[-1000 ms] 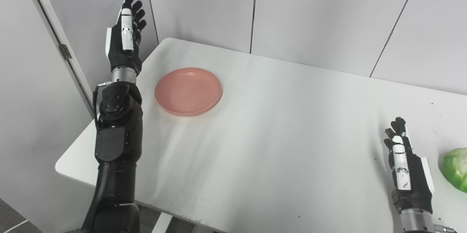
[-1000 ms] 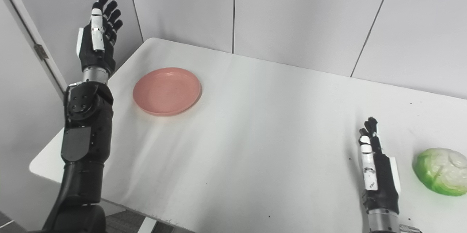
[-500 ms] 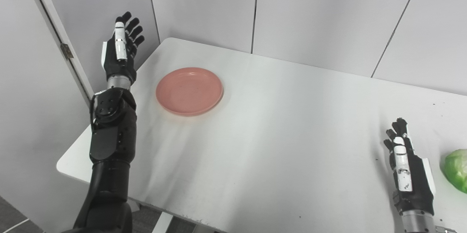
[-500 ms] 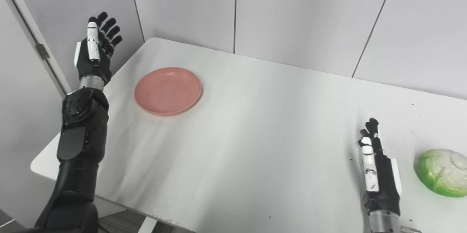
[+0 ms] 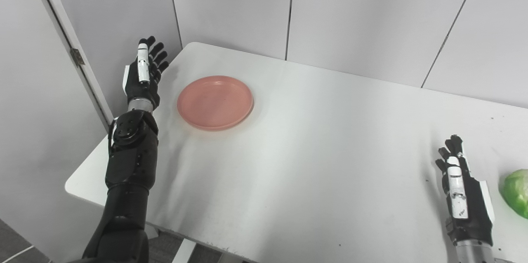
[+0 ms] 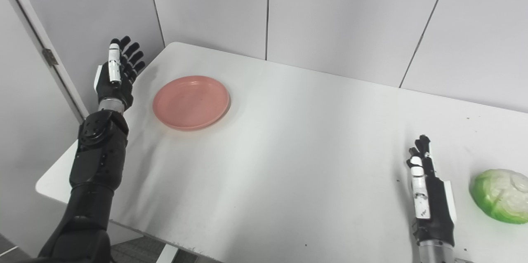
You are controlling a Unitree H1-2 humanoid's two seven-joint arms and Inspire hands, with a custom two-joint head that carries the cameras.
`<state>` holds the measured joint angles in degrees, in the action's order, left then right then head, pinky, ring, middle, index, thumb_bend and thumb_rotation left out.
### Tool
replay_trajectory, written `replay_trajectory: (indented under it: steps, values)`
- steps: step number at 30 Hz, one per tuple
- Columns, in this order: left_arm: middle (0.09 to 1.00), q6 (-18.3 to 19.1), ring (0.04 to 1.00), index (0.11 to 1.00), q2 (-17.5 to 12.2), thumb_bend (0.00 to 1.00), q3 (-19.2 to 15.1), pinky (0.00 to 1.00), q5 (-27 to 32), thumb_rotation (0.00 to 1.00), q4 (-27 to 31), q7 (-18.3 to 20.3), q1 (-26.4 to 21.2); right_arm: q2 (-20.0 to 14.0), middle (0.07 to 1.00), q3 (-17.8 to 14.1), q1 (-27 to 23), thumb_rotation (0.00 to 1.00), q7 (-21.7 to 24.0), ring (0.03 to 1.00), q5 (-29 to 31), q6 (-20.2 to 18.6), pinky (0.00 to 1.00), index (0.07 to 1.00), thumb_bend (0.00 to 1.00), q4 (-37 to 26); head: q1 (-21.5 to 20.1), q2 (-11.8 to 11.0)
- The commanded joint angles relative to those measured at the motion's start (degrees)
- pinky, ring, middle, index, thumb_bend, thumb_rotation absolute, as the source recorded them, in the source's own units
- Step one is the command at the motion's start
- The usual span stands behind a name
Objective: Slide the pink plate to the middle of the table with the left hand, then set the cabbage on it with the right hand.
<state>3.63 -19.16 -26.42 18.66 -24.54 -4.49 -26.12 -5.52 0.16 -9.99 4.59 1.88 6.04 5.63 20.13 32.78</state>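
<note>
fingers (image 5: 153, 52) spread, both hands empty | round pink plastic plate (image 5: 215, 102) far-left on tabletop (image 5: 313, 151), unmoved | green cabbage (image 6: 500, 195) near-right, unplaced

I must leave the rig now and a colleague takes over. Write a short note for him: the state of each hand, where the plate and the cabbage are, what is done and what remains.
Left hand: open, holds nothing, raised at the table's left edge, beside the pink plate but apart from it.
Right hand: open, holds nothing, low over the near right part of the table, left of the cabbage, not touching it.
Plate: far left part of the table, not in the middle.
Cabbage: on the table near the right edge.
Done: nothing yet.
Left: slide the plate to the middle with the left hand, then put the cabbage on it with the right hand.
</note>
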Motion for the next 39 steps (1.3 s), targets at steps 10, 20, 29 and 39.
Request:
replay_trajectory:
  steps: [10, 20, 29, 39]
  values:
    - [0.876, -2.42, 0.88, 0.868, -1.5, 0.4, -0.51, 0.87, 1.16, 1.0, -5.68, 0.27, -3.32, -0.13, 0.994, -0.29, 1.49, 1.0, 0.18, 0.976, 0.5, 0.23, 0.97, 1.0, 0.13, 0.32, 0.0, 0.36]
    - [0.904, -3.08, 0.901, 0.895, -1.72, 0.4, -0.05, 0.91, 2.44, 1.0, -12.92, 2.3, -5.15, -0.1, 0.998, -0.24, 1.35, 1.0, 0.52, 0.976, 0.91, 0.58, 0.96, 1.0, 0.13, 0.45, -0.21, 0.53]
    - [0.923, -4.01, 0.921, 0.908, -0.34, 0.38, 0.46, 0.94, 4.52, 1.0, -19.43, 5.85, -6.21, 0.13, 1.0, -0.31, 1.21, 1.0, 0.26, 0.979, 0.83, 0.51, 0.97, 1.0, 0.13, 0.61, -0.68, 0.83]
    - [0.914, -3.86, 0.912, 0.913, 1.63, 0.38, 0.14, 0.94, 7.84, 1.0, -23.41, 10.84, -6.25, 0.29, 0.996, -0.04, 1.13, 1.0, -0.02, 0.977, 0.27, -0.19, 0.97, 1.0, 0.15, 0.43, -1.54, 1.08]
